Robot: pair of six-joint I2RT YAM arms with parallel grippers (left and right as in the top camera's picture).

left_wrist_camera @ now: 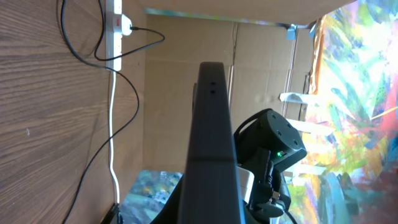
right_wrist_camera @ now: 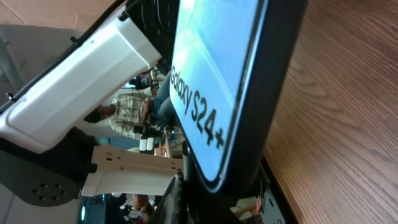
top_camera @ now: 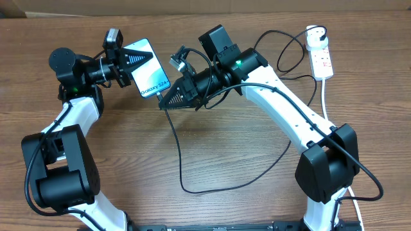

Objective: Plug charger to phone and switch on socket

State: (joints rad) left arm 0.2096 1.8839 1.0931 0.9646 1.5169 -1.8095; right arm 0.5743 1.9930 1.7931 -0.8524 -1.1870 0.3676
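Overhead: phone (top_camera: 154,77) port end, charger (top_camera: 180,160) tip hidden behind right jaws.

Light: bright, even, from above | Shadows: faint and soft under the arms on the bench (top_camera: 225,147) | Glare: pale sheen on the phone (top_camera: 157,74) screen, room reflections in right wrist view | Focus: overhead sharp; both wrist views soft on the very close phone | Exposure: left wrist background washed and oversaturated at right.
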